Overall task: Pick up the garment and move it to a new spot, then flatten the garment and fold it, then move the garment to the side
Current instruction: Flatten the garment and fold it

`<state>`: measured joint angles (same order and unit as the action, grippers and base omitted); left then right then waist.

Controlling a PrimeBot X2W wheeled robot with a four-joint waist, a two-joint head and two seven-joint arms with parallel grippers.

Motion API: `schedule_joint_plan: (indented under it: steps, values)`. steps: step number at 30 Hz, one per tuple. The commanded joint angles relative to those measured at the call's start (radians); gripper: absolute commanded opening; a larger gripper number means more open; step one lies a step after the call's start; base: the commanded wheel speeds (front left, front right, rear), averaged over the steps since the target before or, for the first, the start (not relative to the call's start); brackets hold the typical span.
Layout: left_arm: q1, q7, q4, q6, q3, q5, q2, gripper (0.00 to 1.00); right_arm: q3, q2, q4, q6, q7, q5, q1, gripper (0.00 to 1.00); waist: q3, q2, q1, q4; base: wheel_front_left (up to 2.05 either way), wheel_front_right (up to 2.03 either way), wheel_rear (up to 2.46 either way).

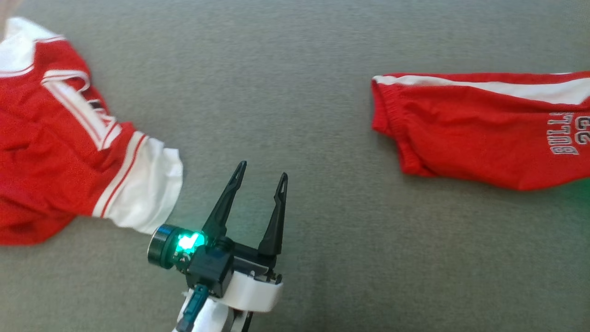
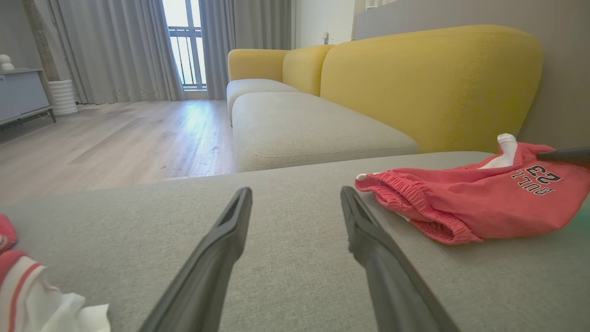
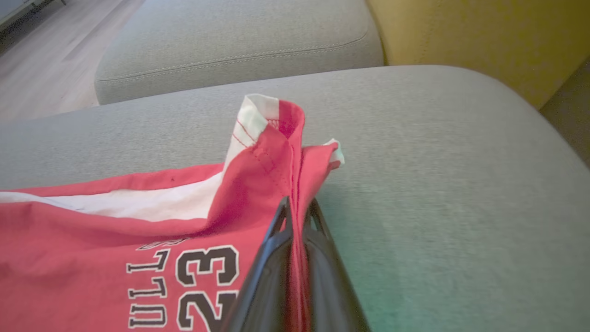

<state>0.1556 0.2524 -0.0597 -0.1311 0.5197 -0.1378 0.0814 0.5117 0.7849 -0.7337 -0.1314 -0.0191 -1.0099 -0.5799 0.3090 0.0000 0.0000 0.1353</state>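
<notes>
1. Right end effector (image 3: 299, 203): fingers pressed together, pinching a fold of the red shorts (image 3: 138, 221) at the hem corner, just beside the "23" print. The pinched corner stands up off the grey cushion (image 3: 438, 138).
2. Left end effector (image 1: 263, 169): fingers spread, nothing between them, pointing across bare cushion between the two garments.
3. Shorts sit on the right of the cushion in the head view, with the elastic waistband facing the left end effector and a white side stripe along the far edge.
4. Red-and-white jersey (image 1: 55, 138) is crumpled at the left. Its white sleeve end is near the left wrist and well apart from the shorts.
5. Left wrist view: yellow sofa back (image 2: 428, 83) behind the cushion, wood floor (image 2: 115, 138) and grey curtains (image 2: 115, 46) beyond.
</notes>
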Motion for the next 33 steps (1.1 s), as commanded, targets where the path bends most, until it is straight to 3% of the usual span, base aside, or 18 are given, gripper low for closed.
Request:
schedule_joint_plan:
  steps: [1,8,20,32,33]
  values:
    - [0.016,0.009,0.023,0.006,-0.035,0.014,-0.006,1.0,-0.001,0.048,0.006,0.001,0.026,0.015,0.03,0.0,-0.003,0.0,0.0,-0.03,0.0,0.0,0.0]
    - [0.011,0.009,-0.005,0.028,-0.039,0.023,-0.008,1.0,0.007,0.01,0.014,0.001,0.069,0.048,0.0,0.0,-0.038,0.0,0.0,-0.052,0.0,0.0,0.0]
    - [-0.041,0.009,-0.036,0.043,-0.03,0.017,-0.014,1.0,0.078,-0.099,0.171,0.001,0.026,0.077,-0.065,0.0,-0.161,0.0,0.0,-0.027,0.0,0.0,0.0]
    - [-0.057,0.009,-0.051,0.053,-0.011,0.006,-0.024,1.0,0.148,-0.365,0.146,0.001,-0.082,0.151,-0.116,0.02,-0.183,0.0,0.0,0.027,0.0,0.0,0.0]
    - [-0.056,0.009,-0.052,0.051,-0.011,0.006,-0.024,1.0,0.159,-0.385,0.142,0.001,-0.095,0.152,-0.113,0.97,-0.182,0.0,0.0,0.031,0.0,0.0,0.0]
